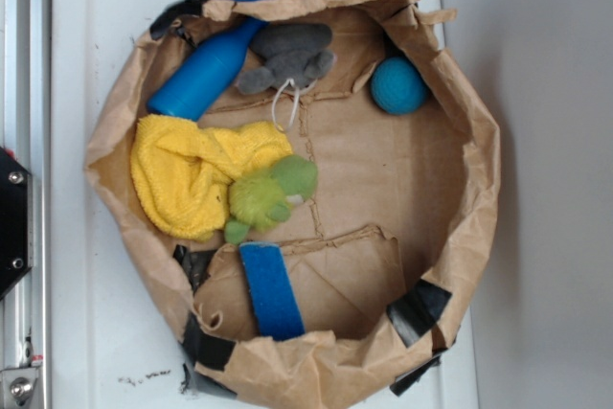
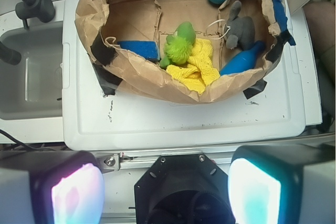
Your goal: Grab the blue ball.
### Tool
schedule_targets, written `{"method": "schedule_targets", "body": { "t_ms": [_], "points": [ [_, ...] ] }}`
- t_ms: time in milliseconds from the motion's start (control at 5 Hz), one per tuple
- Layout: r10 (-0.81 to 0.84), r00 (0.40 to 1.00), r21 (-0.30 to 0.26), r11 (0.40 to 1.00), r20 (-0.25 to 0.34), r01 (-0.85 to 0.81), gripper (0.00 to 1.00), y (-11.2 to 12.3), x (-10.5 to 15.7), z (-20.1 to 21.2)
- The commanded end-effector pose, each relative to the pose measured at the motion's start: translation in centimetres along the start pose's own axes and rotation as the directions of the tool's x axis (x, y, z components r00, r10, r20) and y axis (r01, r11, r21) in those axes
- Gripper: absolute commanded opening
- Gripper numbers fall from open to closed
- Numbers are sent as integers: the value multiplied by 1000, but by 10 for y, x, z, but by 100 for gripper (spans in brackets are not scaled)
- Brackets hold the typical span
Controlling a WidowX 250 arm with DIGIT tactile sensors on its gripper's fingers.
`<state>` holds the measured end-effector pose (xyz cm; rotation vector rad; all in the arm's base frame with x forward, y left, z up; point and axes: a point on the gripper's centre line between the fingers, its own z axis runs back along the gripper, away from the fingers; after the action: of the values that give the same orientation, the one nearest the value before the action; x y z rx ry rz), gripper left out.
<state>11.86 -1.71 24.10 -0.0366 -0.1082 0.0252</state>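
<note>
While tool point(image 2: 167, 195) sits spread, empty, off tabletop point(image 2: 184, 124), we judge approach step: blue ball point(image 1: 398, 85) lies against paper bag point(image 1: 474, 189) wall, near grey plush point(image 1: 287, 56). Next: reach over rim, descend.

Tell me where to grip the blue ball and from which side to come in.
Grip the blue ball across its widest middle, descending from above. It sits close under the paper bag's wall, so side approaches look blocked; probably set the open gripper's fingers along the wall.
</note>
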Motion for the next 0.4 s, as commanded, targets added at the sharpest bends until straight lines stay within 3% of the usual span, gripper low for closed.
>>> {"method": "schedule_targets", "body": {
  "t_ms": [0, 200],
  "points": [
    [-58, 998, -28, 998, 25, 59, 100, 5, 74, -10],
    [-175, 979, -14, 984, 108, 177, 100, 9, 117, -24]
  ]
}}
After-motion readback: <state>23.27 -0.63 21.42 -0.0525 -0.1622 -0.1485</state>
